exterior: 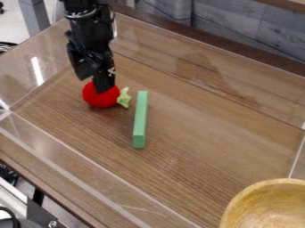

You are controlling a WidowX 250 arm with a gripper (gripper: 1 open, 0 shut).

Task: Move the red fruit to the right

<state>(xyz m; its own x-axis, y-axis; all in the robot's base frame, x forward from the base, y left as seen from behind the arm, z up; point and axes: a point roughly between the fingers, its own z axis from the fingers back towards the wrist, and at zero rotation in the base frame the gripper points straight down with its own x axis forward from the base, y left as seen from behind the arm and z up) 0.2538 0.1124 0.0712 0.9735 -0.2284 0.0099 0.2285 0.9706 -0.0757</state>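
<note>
Brown table: gripper [95,74] above the red fruit [100,94]
Its jaws stood wide open, with no visible grip; the fruit sat left of the green bar [141,119] in the view, its leafy stem toward the bar.

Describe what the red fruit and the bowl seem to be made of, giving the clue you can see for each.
Red fruit: probably felt or plush fabric, matte and fuzzy; its bright, even red suggests a toy, though painted foam is possible.
Bowl: wood rather than plastic; its pale yellow colour could suit either, but the visible grain settles it.
</note>
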